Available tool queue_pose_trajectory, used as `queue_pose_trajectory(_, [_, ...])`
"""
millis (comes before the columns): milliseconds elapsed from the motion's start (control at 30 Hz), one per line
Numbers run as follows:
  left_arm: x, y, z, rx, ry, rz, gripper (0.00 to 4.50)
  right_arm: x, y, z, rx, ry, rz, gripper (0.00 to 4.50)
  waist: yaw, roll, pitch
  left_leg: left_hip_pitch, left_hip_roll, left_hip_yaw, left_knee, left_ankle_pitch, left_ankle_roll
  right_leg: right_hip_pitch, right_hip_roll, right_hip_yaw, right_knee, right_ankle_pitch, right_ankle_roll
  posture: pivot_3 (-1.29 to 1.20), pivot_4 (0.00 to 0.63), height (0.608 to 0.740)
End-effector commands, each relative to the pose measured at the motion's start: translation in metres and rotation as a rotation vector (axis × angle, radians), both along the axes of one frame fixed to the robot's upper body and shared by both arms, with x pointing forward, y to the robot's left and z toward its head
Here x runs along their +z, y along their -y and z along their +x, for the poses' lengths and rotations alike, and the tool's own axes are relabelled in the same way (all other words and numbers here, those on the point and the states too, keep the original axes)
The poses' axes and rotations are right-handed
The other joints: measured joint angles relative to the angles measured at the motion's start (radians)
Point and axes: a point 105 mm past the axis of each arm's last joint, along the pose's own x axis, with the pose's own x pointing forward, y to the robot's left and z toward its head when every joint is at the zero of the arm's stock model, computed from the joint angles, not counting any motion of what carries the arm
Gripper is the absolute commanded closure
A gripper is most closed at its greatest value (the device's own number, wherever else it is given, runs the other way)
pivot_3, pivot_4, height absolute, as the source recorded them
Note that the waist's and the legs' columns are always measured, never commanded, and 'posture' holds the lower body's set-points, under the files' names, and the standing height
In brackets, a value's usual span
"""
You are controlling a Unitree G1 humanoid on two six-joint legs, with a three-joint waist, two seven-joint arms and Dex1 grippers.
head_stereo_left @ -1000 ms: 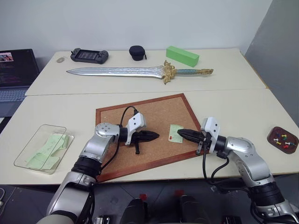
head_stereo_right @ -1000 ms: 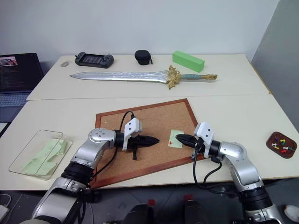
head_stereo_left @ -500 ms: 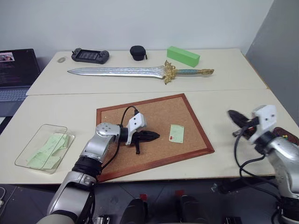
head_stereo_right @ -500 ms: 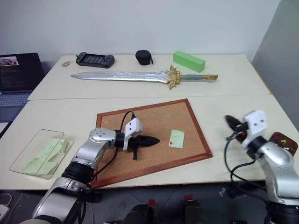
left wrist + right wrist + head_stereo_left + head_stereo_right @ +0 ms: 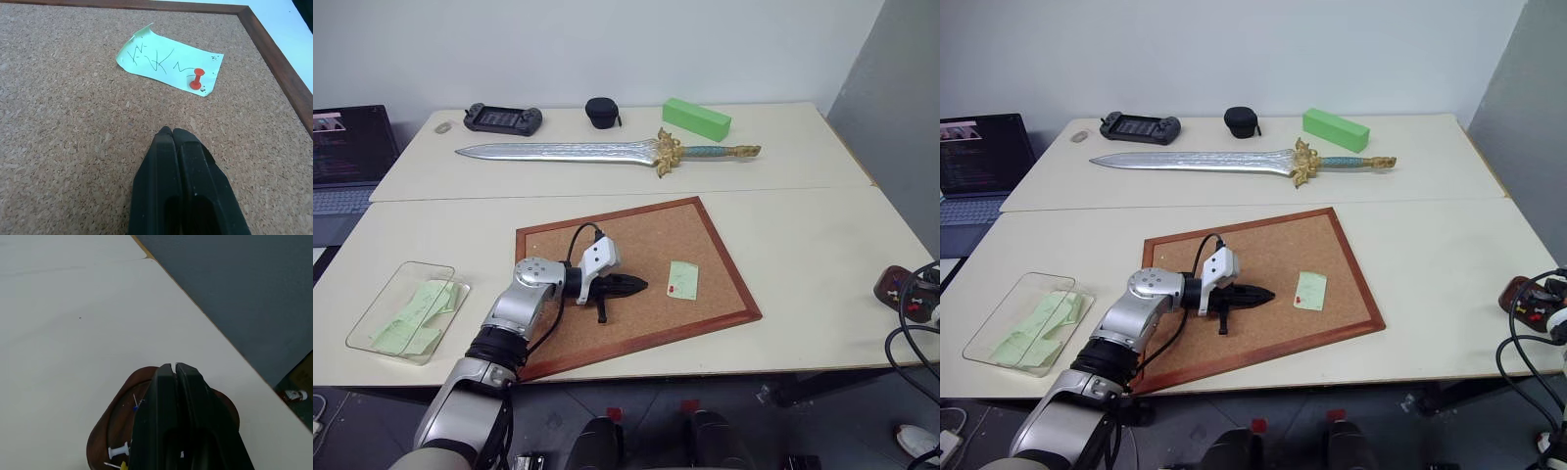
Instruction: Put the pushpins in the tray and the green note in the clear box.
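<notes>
The clenched left gripper (image 5: 172, 131) points at the pinned pale green paper note (image 5: 168, 65), its twelve o'clock, while the clenched right gripper (image 5: 175, 367) hovers over the small dark reddish-brown tray (image 5: 115, 418).

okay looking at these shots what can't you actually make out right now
- Right gripper: whether it holds a pushpin; in the right wrist view its shut fingers show nothing between them.
- Tray: its own gripper covers the middle, so the pin count is unknown.
- Clear box: number of green slips inside, overlapping.
- Green note: scribble unreadable.
</notes>
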Motion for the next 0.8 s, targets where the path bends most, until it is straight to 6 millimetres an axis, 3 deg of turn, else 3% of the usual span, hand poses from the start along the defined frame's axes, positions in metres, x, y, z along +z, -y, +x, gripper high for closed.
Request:
queue_pose_trajectory(33, [-0.012, 0.000, -0.005, -0.008, -0.038, 0.035, 4.50, 0.006, 0.005, 0.002, -0.013, 0.031, 0.019, 4.47, 0.000, 0.000, 0.000, 0.000, 0.000, 0.000, 0.000, 0.000, 0.000, 0.000, 0.000, 0.000, 0.000, 0.000, 0.000, 0.00, 0.150, 0.740])
queue_pose_trajectory(67, [-0.012, -0.001, -0.005, -0.007, -0.038, 0.035, 4.50, 0.004, 0.006, 0.003, -0.018, 0.032, 0.035, 4.47, 0.000, 0.000, 0.000, 0.000, 0.000, 0.000, 0.000, 0.000, 0.000, 0.000, 0.000, 0.000, 0.000, 0.000, 0.000, 0.00, 0.150, 0.740])
queue_pose_trajectory(333, [-0.012, -0.002, -0.004, 0.001, -0.035, 0.037, 4.50, 0.005, 0.008, 0.005, -0.024, 0.029, 0.025, 2.77, 0.000, 0.000, 0.000, 0.000, 0.000, 0.000, 0.000, 0.000, 0.000, 0.000, 0.000, 0.000, 0.000, 0.000, 0.000, 0.00, 0.150, 0.740])
queue_pose_trajectory(700, [-0.011, -0.002, -0.004, -0.004, -0.034, 0.037, 4.50, 0.017, 0.003, 0.005, 0.020, 0.060, -0.038, 2.77, 0.000, 0.000, 0.000, 0.000, 0.000, 0.001, 0.000, 0.000, 0.000, 0.000, 0.000, 0.000, 0.000, 0.000, 0.000, 0.00, 0.150, 0.740])
queue_pose_trajectory(800, [-0.011, -0.002, -0.003, -0.004, -0.033, 0.036, 4.50, 0.031, -0.037, 0.015, 0.269, 0.089, -0.168, 2.77, 0.000, 0.000, 0.000, 0.000, 0.000, 0.001, 0.000, 0.000, 0.000, 0.000, 0.000, 0.000, 0.000, 0.000, 0.000, 0.00, 0.150, 0.740])
